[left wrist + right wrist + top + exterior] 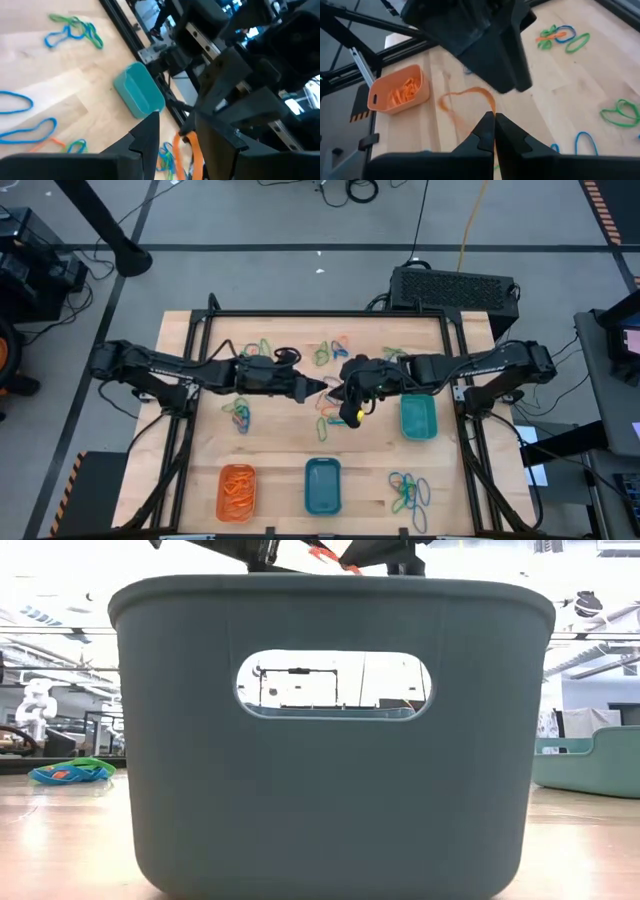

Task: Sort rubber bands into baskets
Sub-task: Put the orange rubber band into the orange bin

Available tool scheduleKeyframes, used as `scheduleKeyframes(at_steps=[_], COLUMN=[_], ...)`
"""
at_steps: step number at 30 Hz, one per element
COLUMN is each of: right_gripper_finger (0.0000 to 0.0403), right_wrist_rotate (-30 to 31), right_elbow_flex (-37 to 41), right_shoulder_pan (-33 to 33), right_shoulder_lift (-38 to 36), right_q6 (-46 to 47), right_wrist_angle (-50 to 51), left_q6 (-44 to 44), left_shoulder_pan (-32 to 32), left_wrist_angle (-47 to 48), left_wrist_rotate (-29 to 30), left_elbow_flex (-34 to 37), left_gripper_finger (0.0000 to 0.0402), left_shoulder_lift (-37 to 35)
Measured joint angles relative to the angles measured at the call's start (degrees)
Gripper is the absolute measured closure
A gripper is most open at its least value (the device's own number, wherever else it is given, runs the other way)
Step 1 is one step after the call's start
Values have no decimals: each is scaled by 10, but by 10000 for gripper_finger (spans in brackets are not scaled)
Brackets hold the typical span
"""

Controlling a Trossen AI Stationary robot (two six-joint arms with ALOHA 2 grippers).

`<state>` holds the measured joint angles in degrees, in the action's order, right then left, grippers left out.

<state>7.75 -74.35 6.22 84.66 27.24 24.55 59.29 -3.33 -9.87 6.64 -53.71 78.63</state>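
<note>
Left gripper (318,389): above the table's middle, tip to tip with the other gripper; the left wrist view shows its fingers (148,134) spread apart, with an orange band strand in the gap.
Right gripper (338,392): meets the left one from the opposite side; the right wrist view shows its fingers (485,131) pressed together on the orange rubber band (468,102).
Orange rubber band: hangs as a loop between the two grippers, above the wooden table (280,442).
Orange basket (237,491): near front edge on the left arm's side, holding orange bands.
Blue basket (322,486): front centre, just beside the low camera, whose view its wall (330,790) mostly fills.
Teal-green basket (418,418): on the right arm's side, near the right gripper; contents cannot be told.
Loose rubber bands: a mixed cluster (408,492) at the front beside the blue basket; a small cluster (240,415) under the left arm; others (262,347) scattered toward the table's far edge.
</note>
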Motion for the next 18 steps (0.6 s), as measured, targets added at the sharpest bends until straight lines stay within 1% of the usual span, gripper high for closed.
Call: scheduleKeyframes(at_steps=[5,15,18], right_gripper_finger=[402,402,402], right_wrist_rotate=[3,0,-1], right_elbow_flex=[0,0,0], right_shoulder_pan=[-1,-1,-1], right_shoulder_lift=[-1,-1,-1], right_q6=[0,0,0], right_wrist_angle=[2,10,10], left_q6=[0,-2,-13], left_shoulder_pan=[0,-2,-2], left_wrist_angle=[1,-3,-3], left_wrist_rotate=[-20,-21,-39], left_elbow_flex=[0,0,0], left_gripper_finger=[269,269,269], left_shoulder_lift=[2,2,1])
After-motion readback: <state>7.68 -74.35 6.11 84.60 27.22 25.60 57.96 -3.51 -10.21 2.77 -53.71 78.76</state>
